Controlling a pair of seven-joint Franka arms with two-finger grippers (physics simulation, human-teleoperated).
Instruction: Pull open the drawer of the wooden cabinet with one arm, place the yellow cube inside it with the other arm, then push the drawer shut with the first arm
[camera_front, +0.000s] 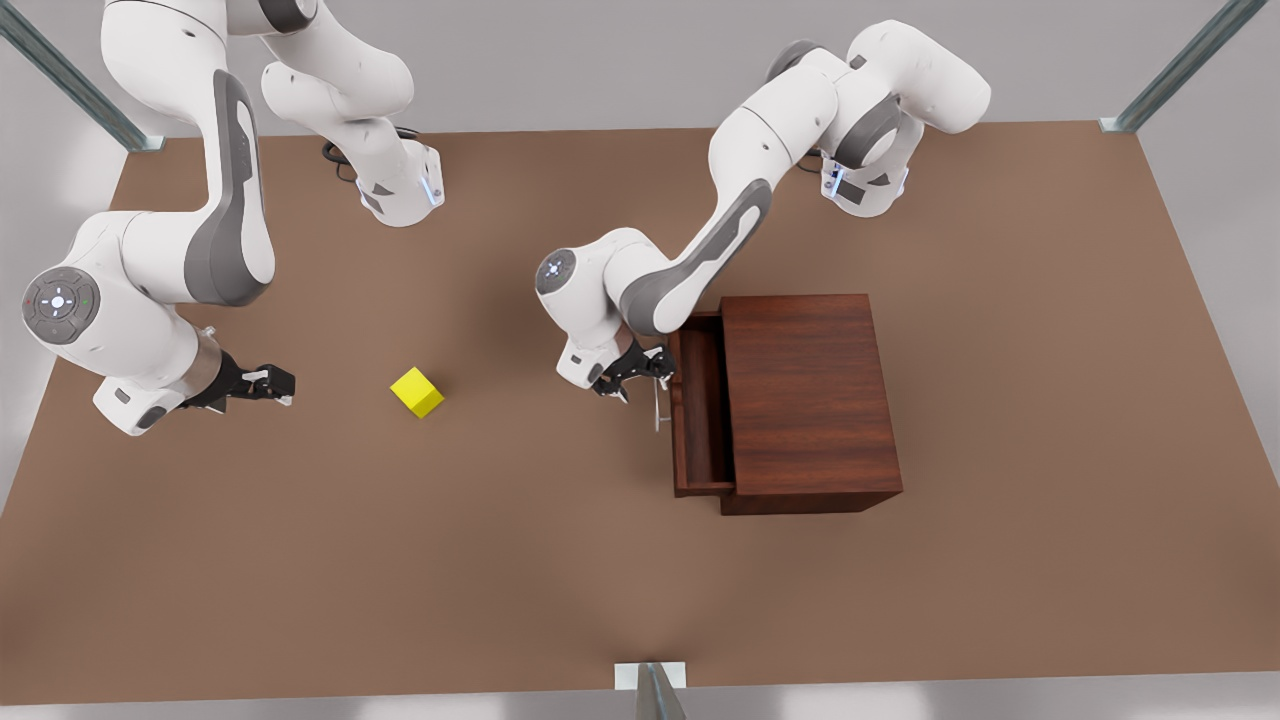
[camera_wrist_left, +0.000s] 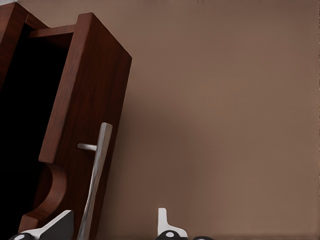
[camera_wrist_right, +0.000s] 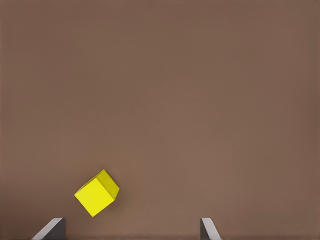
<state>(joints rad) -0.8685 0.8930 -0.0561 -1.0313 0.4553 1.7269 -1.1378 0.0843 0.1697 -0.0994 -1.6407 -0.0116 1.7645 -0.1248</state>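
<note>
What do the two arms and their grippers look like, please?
Both arms are glossy white with rounded segments and grey side panels; dark cables trail at their bases. The left gripper, by the drawer handle, and the right gripper are black with pale fingers. A round grey joint cap carries small markings.

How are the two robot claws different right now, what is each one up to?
The left gripper is at the drawer, its open fingers straddling the silver handle; the right gripper hangs over bare table, touching nothing. The drawer is already pulled out of the cabinet; the cube lies apart from the right gripper, not yet picked up. Both are open.
</note>
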